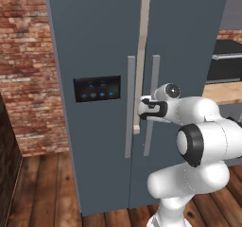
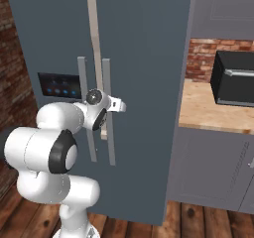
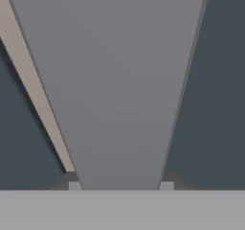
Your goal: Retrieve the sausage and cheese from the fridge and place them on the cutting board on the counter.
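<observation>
The slate blue-grey fridge [image 1: 94, 41] [image 2: 149, 58] stands right in front of me, its two doors nearly closed with a thin beige strip showing between them. My gripper [image 1: 144, 109] [image 2: 118, 104] [image 3: 119, 187] is shut on the right door's long grey handle [image 1: 153, 79] [image 2: 105, 73] [image 3: 119, 80] at mid-height. In the hand view that handle runs up between the two fingertips [image 3: 74, 186]. The sausage and the cheese are hidden. The cutting board is out of view.
To the fridge's right runs the light wooden counter [image 2: 208, 113] [image 1: 227, 92] with a black microwave [image 2: 233, 78] on it and grey cabinets below. A brick wall [image 1: 23, 56] lies left of the fridge. A dark unit [image 1: 9, 160] stands at the far left.
</observation>
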Controlling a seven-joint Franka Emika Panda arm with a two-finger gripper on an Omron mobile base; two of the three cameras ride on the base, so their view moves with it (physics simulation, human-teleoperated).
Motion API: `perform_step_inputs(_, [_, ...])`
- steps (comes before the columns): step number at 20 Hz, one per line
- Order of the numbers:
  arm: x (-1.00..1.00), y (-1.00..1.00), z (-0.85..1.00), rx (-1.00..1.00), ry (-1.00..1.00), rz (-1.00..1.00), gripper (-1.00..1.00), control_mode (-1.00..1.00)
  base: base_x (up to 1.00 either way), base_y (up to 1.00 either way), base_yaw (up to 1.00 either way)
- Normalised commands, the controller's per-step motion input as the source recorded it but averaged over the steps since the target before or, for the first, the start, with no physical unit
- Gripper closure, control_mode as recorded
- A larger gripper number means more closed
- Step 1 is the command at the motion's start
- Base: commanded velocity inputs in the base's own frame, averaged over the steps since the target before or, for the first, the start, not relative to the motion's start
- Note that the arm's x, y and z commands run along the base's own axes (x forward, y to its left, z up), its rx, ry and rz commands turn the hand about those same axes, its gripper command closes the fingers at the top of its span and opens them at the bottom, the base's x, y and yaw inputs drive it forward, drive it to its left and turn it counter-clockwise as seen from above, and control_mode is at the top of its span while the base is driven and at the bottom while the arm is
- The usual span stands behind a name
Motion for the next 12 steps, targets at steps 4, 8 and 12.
perform_step_inputs(4, [-0.32, -0.61, 0.20, 0.01, 0.04, 0.00, 1.00, -1.00, 0.00, 0.00, 0.00])
perform_step_inputs(8, [-0.48, -0.79, 0.22, 0.03, 0.06, 0.00, 1.00, -1.00, 0.00, 0.00, 0.00])
perform_step_inputs(12, [-0.62, -0.88, 0.21, 0.05, 0.08, 0.00, 1.00, -1.00, 0.00, 0.00, 0.00])
